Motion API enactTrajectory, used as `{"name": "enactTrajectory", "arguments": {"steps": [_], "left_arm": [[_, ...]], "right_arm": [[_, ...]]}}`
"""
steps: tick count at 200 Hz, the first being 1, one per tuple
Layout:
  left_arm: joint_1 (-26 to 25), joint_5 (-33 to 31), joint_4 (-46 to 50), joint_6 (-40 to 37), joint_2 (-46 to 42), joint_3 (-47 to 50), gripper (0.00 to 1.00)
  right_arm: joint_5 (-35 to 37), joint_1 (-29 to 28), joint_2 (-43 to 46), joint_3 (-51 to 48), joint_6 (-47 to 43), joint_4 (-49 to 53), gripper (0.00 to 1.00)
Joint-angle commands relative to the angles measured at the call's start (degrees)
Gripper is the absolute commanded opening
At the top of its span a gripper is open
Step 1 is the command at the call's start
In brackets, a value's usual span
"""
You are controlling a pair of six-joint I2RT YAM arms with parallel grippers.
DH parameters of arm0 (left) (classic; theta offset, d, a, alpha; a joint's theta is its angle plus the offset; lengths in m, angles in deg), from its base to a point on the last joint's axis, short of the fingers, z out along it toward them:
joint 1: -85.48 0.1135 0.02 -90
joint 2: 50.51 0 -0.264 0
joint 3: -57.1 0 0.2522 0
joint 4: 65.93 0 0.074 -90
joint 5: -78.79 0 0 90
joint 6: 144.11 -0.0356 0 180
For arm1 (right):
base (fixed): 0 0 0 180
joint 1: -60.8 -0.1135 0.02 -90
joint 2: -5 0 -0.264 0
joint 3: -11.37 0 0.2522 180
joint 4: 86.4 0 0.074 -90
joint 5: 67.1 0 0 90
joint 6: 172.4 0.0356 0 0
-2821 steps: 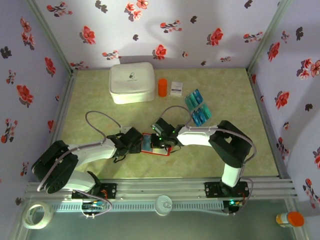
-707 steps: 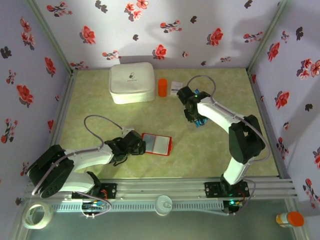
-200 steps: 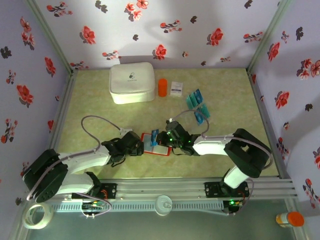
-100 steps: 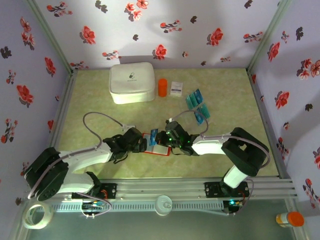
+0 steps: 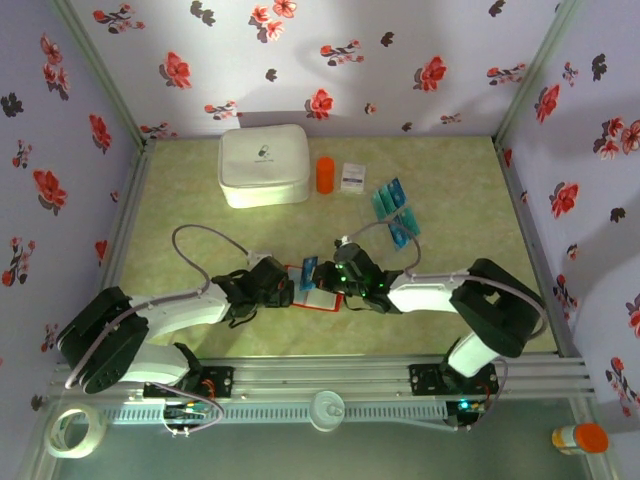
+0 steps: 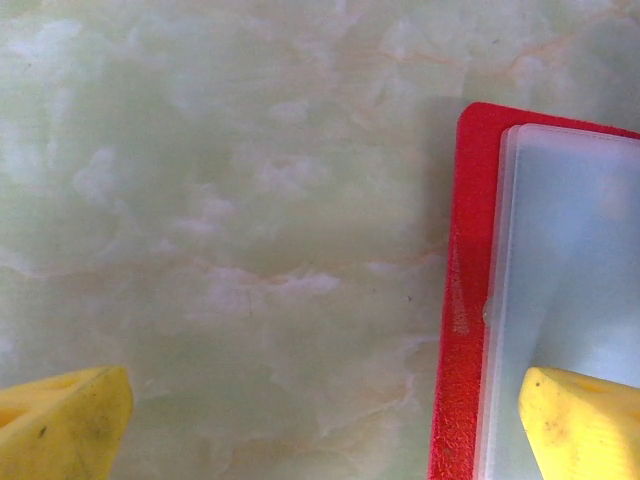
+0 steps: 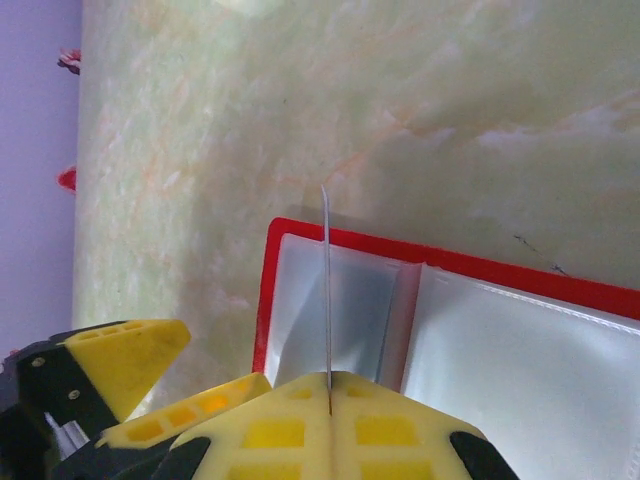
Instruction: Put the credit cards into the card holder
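The right gripper (image 7: 330,385) is clamped on 1 credit card (image 7: 326,290), held edge-up over the left page of the open card holder (image 7: 500,340) lying on the table (image 7: 300,100). The left gripper (image 6: 320,425) gapes wide and empty at the holder's left edge, while the other credit cards (image 5: 395,212) lie farther back.

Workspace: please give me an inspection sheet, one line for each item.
Surface: green marbled tabletop, no damage seen.
Job's things: bright-red square wallet lies open, clear pockets up; one blue card is at its left pocket; remaining teal and blue cards lie far right.
Clutter: large white zip case, orange cylinder, small white packet at the far side.
Hands: left hand open, one finger over the wallet; right hand shut on the blue card.
Cables: a grey cable loop arches over each arm.
Surroundings: floral walls; tape roll and orange-capped bottle outside the rail.
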Motion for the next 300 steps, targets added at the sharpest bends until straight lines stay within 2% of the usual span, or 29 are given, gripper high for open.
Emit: {"name": "enactTrajectory", "arguments": {"steps": [1,114,199,300], "left_arm": [[0.2,-0.4,0.1,-0.2,0.6,1.0,1.00],[0.0,-1.5,1.0,0.7,0.7,1.6,1.00],[0.0,-1.6,1.0,0.9,0.4,1.8,1.00],[-0.1,-1.7,0.8,1.0,0.2,1.9,1.00]], "right_arm": [[3.5,-0.3,3.7,-1.7,0.1,0.1,0.00],[9.0,-0.8,5.0,-10.0,2.2,-11.6,0.00],[9.5,-1.8,0.6,-10.4,4.3,-17.4,0.00],[10.4,-2.7,-2.2,-11.4,5.7,-19.8,0.00]]}}
